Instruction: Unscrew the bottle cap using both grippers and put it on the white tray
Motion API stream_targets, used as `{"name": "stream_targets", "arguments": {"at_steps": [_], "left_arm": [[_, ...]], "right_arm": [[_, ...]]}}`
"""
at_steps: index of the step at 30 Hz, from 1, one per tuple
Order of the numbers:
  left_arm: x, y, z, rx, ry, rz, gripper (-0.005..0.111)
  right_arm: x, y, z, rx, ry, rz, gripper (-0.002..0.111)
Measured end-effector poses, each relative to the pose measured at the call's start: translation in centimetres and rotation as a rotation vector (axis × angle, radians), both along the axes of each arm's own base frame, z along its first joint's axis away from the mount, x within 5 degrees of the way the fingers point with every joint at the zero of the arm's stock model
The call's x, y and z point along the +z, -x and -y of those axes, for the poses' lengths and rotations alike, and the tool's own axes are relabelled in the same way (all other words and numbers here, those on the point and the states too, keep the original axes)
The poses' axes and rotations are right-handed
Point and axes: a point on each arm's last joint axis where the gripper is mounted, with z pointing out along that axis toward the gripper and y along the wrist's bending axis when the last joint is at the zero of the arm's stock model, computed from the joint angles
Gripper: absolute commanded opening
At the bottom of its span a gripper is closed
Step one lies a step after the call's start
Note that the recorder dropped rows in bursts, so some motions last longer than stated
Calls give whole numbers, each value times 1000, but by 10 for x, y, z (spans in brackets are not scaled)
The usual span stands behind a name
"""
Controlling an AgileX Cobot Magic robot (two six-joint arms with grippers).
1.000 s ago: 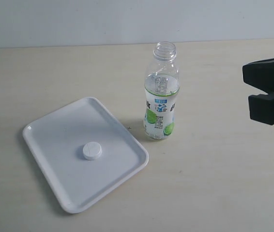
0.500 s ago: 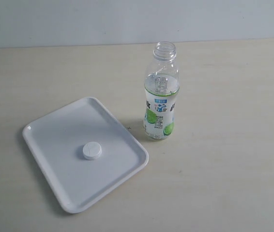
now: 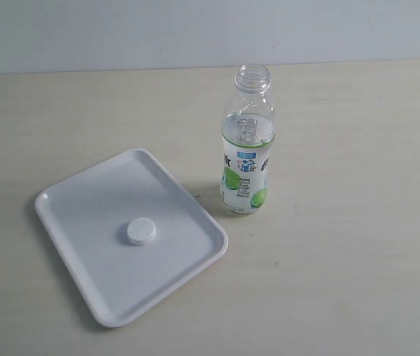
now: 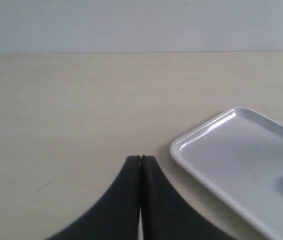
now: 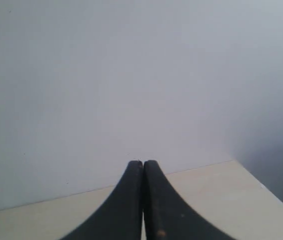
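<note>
Since a second ago the right gripper (image 5: pixel 142 162) has been drawn out of the exterior view, at whose right edge it was seen; the other things have been left where they were. In the right wrist view its two black fingers are seen pressed together along their length, with nothing held between them, and a pale wall (image 5: pixel 131 75) is faced across a strip of the table (image 3: pixel 343 259). The left gripper (image 4: pixel 140 159) is likewise closed tight and empty, and is held over the bare table near a rounded corner of the white tray (image 3: pixel 84 196). The bottle cap (image 3: pixel 142 231) is laid flat on the tray, near its middle, clear of the rim. The bottle (image 3: pixel 246 159) is stood upright on the table just beside the tray, apart from it, with its threaded neck left uncovered. Clear liquid is seen inside it, up to just above the label. Cap and bottle are well apart, and neither is touched by a gripper.
</note>
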Motion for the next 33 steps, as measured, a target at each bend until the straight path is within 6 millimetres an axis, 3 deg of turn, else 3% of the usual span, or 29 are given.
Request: {"name": "stream_targets", "arguments": {"at_steps": [5,11,16,24,33], "left_arm": [[0,0,0,0,0,0,0],[0,0,0,0,0,0,0],[0,0,0,0,-2,0,0],[0,0,0,0,-2,0,0],[0,0,0,0,-2,0,0]], "right_arm": [[-11,-2,0,1,64,-43,0],[-50,-9,-15,180,225,-68,0],[-119,-13,-19,200,262,-117,0],[-169,-10,-14,126,141,-202,0],[-176,-8,-15,122,72,-205,0]]}}
